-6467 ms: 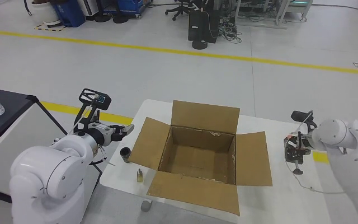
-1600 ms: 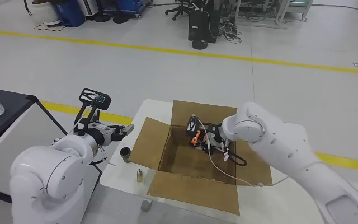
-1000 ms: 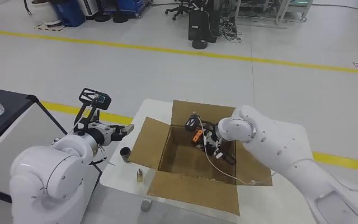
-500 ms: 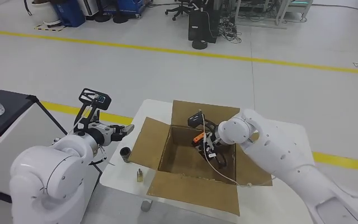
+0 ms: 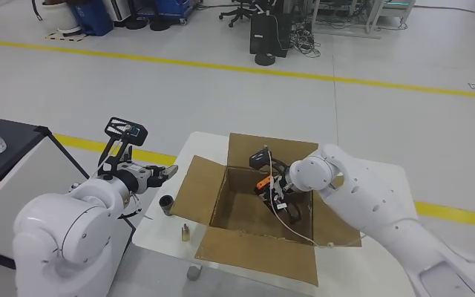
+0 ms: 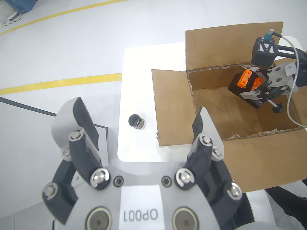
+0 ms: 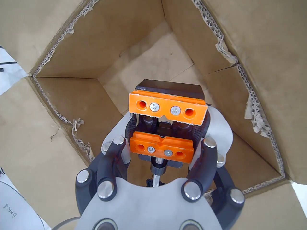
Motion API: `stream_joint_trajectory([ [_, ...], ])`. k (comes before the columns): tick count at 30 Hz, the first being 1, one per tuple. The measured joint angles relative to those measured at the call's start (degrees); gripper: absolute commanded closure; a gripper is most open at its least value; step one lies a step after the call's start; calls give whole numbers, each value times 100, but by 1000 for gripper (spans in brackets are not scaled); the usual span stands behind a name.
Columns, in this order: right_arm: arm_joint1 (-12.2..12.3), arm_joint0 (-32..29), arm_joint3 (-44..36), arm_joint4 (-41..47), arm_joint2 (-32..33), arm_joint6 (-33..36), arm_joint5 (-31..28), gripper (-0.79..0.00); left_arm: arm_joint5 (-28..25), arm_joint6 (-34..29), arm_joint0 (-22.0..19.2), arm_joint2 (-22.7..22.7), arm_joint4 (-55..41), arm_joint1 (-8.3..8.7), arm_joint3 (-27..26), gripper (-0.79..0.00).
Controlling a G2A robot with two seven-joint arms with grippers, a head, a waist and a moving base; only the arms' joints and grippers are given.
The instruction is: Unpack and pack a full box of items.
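An open cardboard box (image 5: 335, 215) (image 6: 168, 101) (image 7: 72, 82) stands on the white table (image 5: 167, 226). My right gripper (image 5: 272, 190) (image 6: 257, 89) (image 7: 165, 126) is inside it near the far right corner, shut on a small black vise (image 5: 264, 183) (image 6: 236, 88) (image 7: 168, 89) with orange clamp faces. The vise hangs tilted well above the box floor. My left gripper (image 5: 168, 173) (image 6: 139, 120) is open and holds nothing, off the table's left edge. A dark short cylinder (image 5: 166, 203) (image 6: 136, 121) and a small yellowish bottle (image 5: 185, 232) stand on the table left of the box.
The box's far flap stands up and the other three lie spread outward over the table, the near flap (image 5: 260, 256) past the front edge. A white cable (image 5: 300, 232) trails from the right wrist across the box. A dark-topped stand (image 5: 18, 145) sits left of the table.
Over the earlier frames the right arm swung in from the table's right side with the vise and lowered it into the box. In the last half second nothing moved. The left arm stayed still.
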Motion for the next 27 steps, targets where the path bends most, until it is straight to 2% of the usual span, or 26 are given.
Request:
stream_joint_trajectory([
  [13, 81, -495, -444, -391, 305, -16, 1805, 0, 0, 0, 0, 0, 0, 0, 0, -785],
  [22, 149, -815, -742, -619, 536, 8, 2695, 0, 0, 0, 0, 0, 0, 0, 0, -785],
  [27, 143, -896, -614, -653, 614, -46, 2864, 0, 0, 0, 0, 0, 0, 0, 0, -785],
])
